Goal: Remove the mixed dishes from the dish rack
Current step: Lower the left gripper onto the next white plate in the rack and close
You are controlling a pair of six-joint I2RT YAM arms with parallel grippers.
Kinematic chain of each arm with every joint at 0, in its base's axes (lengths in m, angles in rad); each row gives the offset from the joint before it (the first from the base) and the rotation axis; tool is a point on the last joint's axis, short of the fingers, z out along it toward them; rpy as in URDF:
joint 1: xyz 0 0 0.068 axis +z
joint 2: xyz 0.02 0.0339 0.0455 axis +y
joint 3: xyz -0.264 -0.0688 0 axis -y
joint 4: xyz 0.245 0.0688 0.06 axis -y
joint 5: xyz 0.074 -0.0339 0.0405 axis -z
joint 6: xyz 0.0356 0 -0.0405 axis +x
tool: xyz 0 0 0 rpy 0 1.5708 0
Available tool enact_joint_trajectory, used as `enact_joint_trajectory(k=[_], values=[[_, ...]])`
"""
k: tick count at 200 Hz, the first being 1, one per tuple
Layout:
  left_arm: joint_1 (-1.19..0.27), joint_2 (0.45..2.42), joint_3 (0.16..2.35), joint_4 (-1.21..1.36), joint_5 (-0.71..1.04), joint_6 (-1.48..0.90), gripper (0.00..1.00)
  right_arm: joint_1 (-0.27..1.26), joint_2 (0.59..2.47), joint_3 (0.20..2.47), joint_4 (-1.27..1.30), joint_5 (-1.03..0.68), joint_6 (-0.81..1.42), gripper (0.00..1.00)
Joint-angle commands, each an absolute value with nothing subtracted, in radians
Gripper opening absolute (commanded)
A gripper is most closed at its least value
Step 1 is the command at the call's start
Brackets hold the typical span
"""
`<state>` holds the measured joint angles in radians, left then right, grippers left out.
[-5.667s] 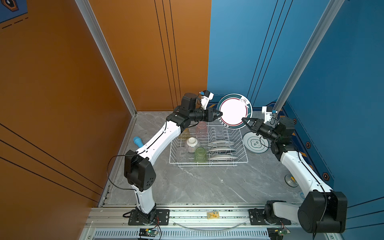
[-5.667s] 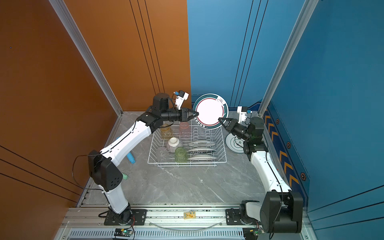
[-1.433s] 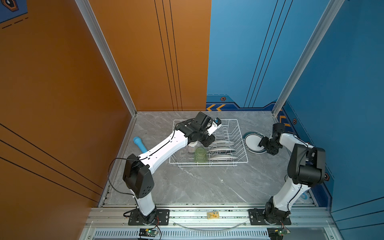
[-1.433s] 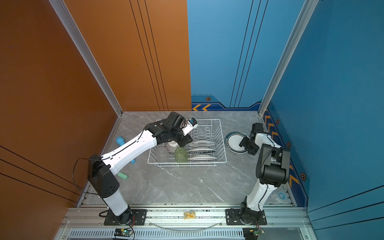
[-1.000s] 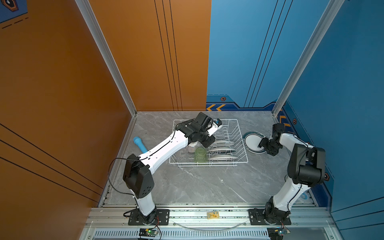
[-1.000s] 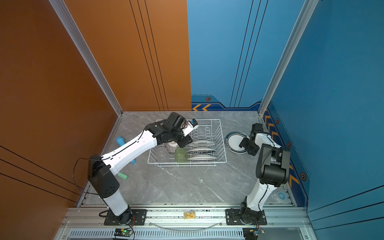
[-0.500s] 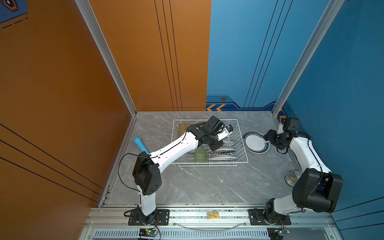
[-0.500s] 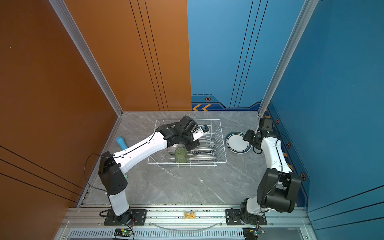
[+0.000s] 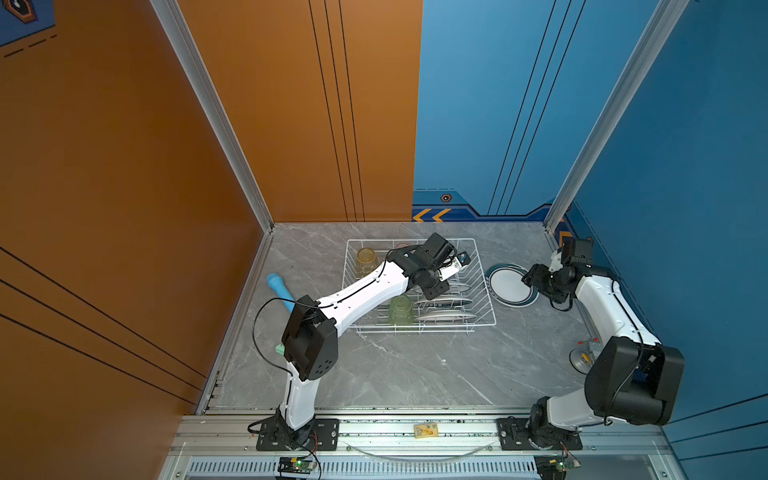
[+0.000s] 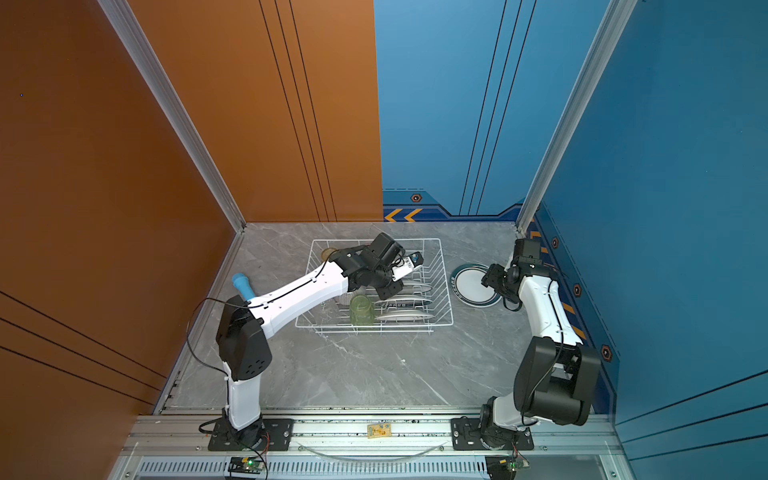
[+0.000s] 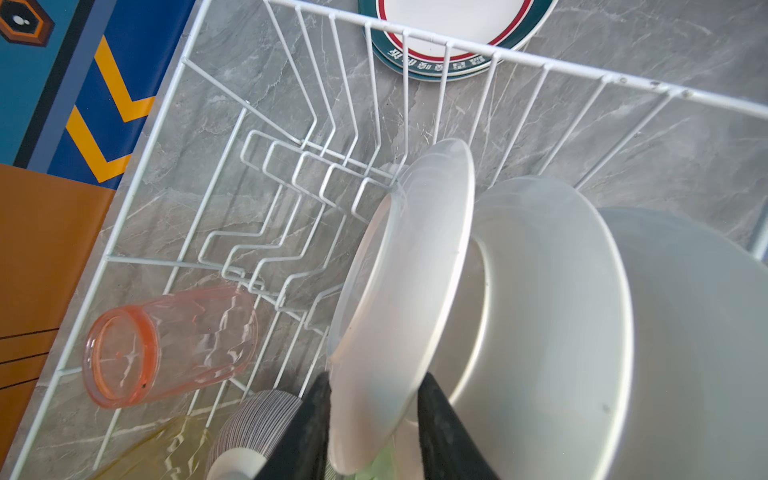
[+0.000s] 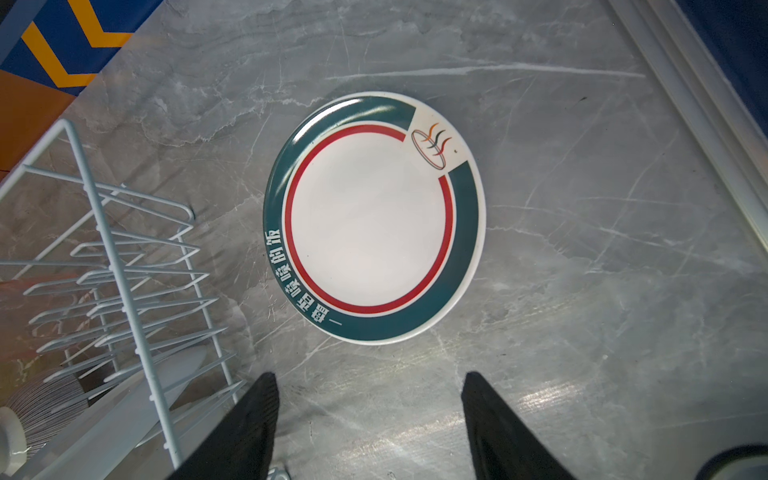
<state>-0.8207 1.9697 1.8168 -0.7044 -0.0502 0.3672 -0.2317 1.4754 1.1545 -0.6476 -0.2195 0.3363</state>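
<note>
One plate (image 11: 399,270) between left hand's closing fingers | standing in dish rack (image 11: 519,59)

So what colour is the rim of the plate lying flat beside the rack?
Dark teal rim on the round white plate, red inner ring; right wrist view.

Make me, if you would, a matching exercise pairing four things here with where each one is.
1 green tumbler
2 teal-rimmed plate
3 light-blue cylinder
4 left claw

A flat on the table, right of the dish rack
B closing on a white plate standing in the rack
C inside the rack, near its front edge
D on the table, left of the rack

Pairs: 1-C, 2-A, 3-D, 4-B
</note>
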Motion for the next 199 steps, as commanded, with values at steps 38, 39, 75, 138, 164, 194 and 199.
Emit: enact_joint_trajectory(k=[38, 39, 75, 138, 164, 194, 199], values=[[-0.832, 2.057, 1.914, -0.718, -0.078, 0.405, 0.36, -0.230, 1.443, 1.131, -0.667, -0.252, 0.320, 0.69], [-0.832, 2.060, 1.916, -0.718, -0.078, 0.406, 0.36, -0.230, 1.443, 1.131, -0.667, -0.252, 0.319, 0.69], [-0.830, 2.099, 1.959, -0.718, -0.079, 0.413, 0.31, -0.229, 1.443, 1.122, -0.661, -0.261, 0.318, 0.69], [-0.830, 2.128, 1.983, -0.717, -0.126, 0.426, 0.21, -0.229, 1.445, 1.122, -0.658, -0.271, 0.311, 0.69], [-0.832, 2.129, 1.983, -0.706, -0.157, 0.430, 0.14, -0.229, 1.447, 1.119, -0.653, -0.277, 0.313, 0.69], [-0.838, 2.132, 1.977, -0.687, -0.204, 0.438, 0.10, -0.229, 1.444, 1.116, -0.650, -0.281, 0.314, 0.69], [-0.840, 2.131, 1.977, -0.683, -0.212, 0.440, 0.09, -0.229, 1.443, 1.114, -0.649, -0.283, 0.314, 0.69]])
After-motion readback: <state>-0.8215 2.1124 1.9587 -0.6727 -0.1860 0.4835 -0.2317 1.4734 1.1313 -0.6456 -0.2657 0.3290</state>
